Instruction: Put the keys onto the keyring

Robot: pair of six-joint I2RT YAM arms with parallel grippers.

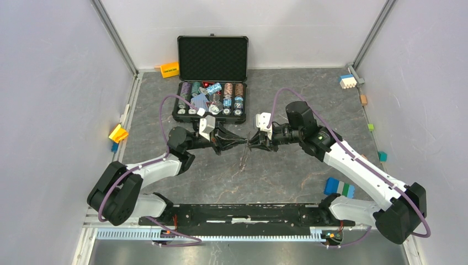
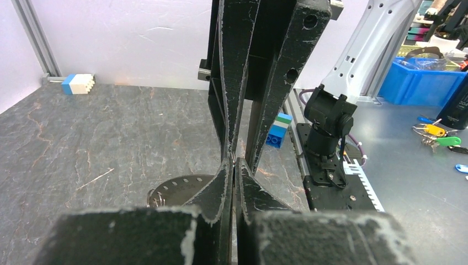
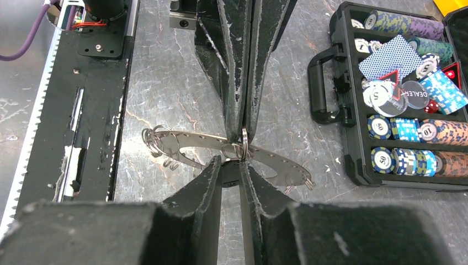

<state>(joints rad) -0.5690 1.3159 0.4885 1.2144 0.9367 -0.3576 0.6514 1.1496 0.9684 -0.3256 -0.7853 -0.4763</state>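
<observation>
The keyring point(image 3: 273, 160), a flat grey toothed plate with small holes and thin wire loops, hangs above the table between both grippers. In the top view it shows edge-on point(image 1: 244, 153); the left wrist view shows part of it point(image 2: 176, 189). My left gripper point(image 2: 234, 161) is shut, pinching one upright wire loop point(image 3: 243, 137) on the plate's rim. My right gripper point(image 3: 232, 164) faces it tip to tip, its jaws closed to a narrow gap, holding nothing yet. Both grippers meet at mid table point(image 1: 248, 141).
An open black case point(image 1: 212, 58) holding poker chips and cards stands just behind the grippers, its handle point(image 3: 319, 83) facing them. Toy blocks lie around the edges: orange point(image 1: 169, 69), yellow point(image 1: 118, 133), white-blue point(image 1: 347, 81), blue-green point(image 1: 339, 187). The arms' black base rail point(image 1: 243, 214) runs along the front.
</observation>
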